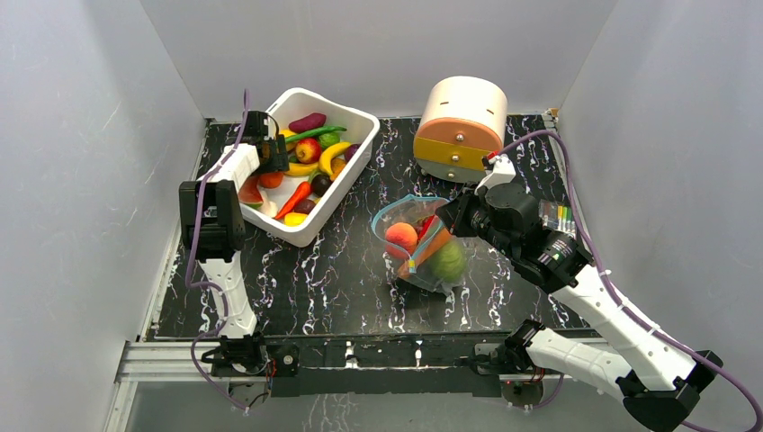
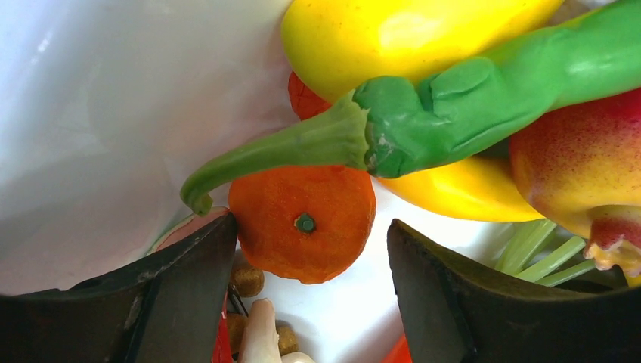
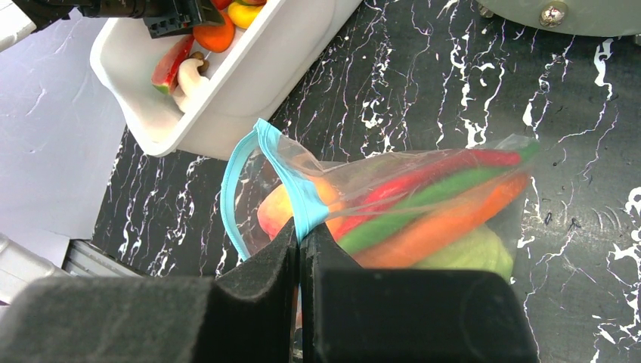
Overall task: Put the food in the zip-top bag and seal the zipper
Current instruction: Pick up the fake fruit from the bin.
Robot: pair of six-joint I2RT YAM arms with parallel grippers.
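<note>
The clear zip-top bag (image 1: 423, 245) hangs from my right gripper over the black marbled table with its mouth open. It holds a peach (image 1: 401, 237), a carrot (image 3: 453, 223), a green cabbage (image 1: 447, 261) and long red and green peppers. My right gripper (image 3: 301, 234) is shut on the blue-teal zipper strip (image 3: 302, 198) at the bag's mouth and shows in the top view (image 1: 452, 216). My left gripper (image 1: 270, 155) is open inside the white bin (image 1: 306, 232). Its jaws stand on either side of an orange (image 2: 302, 223), the left finger (image 2: 189, 280) touching or nearly touching it.
The bin holds several more toy foods: a long green pepper (image 2: 453, 106), a yellow fruit (image 2: 408, 38), a red-yellow fruit (image 2: 582, 166), a watermelon slice (image 3: 170, 64). A round cream and orange container (image 1: 461, 126) stands at the back. Grey walls enclose the table.
</note>
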